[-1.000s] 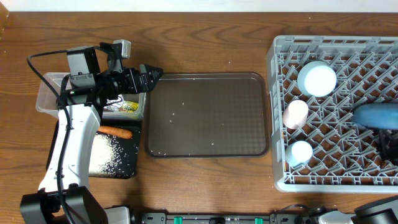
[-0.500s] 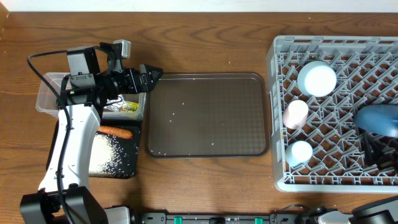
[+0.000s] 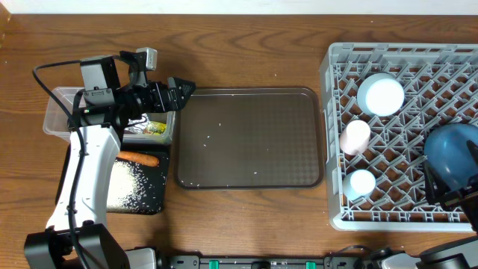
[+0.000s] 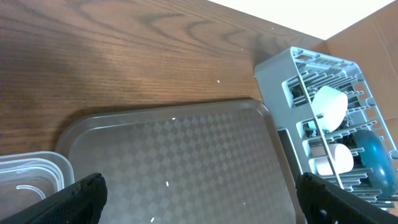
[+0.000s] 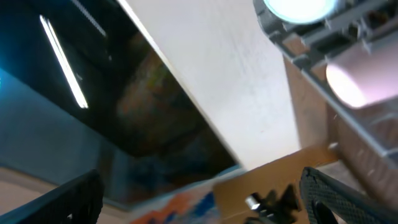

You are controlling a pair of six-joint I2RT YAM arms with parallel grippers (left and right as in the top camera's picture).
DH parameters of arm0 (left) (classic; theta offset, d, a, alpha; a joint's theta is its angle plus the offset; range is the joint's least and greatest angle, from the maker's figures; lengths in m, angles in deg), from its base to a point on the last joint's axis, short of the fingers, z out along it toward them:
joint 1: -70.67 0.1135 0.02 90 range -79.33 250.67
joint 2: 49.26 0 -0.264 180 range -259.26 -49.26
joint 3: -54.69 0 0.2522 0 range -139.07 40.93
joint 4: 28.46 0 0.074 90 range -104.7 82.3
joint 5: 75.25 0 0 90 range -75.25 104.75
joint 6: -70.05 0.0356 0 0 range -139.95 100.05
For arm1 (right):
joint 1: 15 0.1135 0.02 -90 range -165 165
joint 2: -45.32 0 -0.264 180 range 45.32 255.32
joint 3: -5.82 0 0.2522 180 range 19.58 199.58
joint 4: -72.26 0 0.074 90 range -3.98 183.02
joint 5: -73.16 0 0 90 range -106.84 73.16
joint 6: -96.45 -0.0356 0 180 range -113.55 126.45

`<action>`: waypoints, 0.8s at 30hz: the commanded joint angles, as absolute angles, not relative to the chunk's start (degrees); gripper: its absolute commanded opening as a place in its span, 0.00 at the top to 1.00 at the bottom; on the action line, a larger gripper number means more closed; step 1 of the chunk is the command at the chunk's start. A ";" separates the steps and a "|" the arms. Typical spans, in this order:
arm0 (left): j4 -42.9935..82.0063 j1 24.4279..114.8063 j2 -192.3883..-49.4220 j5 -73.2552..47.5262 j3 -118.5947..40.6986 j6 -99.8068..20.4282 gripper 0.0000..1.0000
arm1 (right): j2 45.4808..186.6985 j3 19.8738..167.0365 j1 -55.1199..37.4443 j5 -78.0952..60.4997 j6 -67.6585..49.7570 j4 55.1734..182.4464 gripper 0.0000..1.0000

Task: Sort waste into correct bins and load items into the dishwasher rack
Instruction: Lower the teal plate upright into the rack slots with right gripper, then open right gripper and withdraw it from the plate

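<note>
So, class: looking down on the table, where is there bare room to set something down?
The brown serving tray is nearly bare, just stray rice grains. Bare table runs beyond it, and between it and the dishwasher rack, narrowly. Crowded: the left side, with clear tub, black tray and left arm.

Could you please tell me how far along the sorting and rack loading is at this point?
Done: the white bowl, pinkish-white cup, light blue cup and large round blue plate sit in the grey plastic dishwasher rack; the orange carrot and white rice lie on the shallow black tray. In hand: nothing; left gripper and right gripper are open. Left: a few stray grains on the brown serving tray.
</note>
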State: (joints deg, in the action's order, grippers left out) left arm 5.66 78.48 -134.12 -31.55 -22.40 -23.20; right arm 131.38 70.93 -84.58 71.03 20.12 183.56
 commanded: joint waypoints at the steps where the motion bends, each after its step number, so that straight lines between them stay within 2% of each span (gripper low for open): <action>1: 5.57 78.63 -133.57 -31.68 -22.29 -23.70 0.00 | 130.22 71.35 -83.60 72.48 35.51 183.26 0.01; 11: 5.57 78.63 -133.57 -31.68 -22.29 -23.70 0.00 | 130.24 75.00 -83.60 70.34 55.16 181.57 0.01; 17: 5.57 78.63 -133.57 -31.68 -22.29 -23.70 0.00 | 130.24 78.12 -82.42 68.63 55.13 175.95 0.01; 21: 5.57 78.63 -133.57 -31.68 -22.29 -23.70 0.00 | 130.24 82.10 -77.79 66.36 54.43 174.75 0.01; 24: 5.57 78.63 -133.57 -31.68 -22.29 -23.70 0.00 | 130.24 87.83 -71.40 59.84 46.06 170.80 0.01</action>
State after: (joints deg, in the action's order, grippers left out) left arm 5.68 78.48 -134.12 -31.55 -22.40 -23.20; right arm 131.38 82.25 -76.93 65.24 51.86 172.89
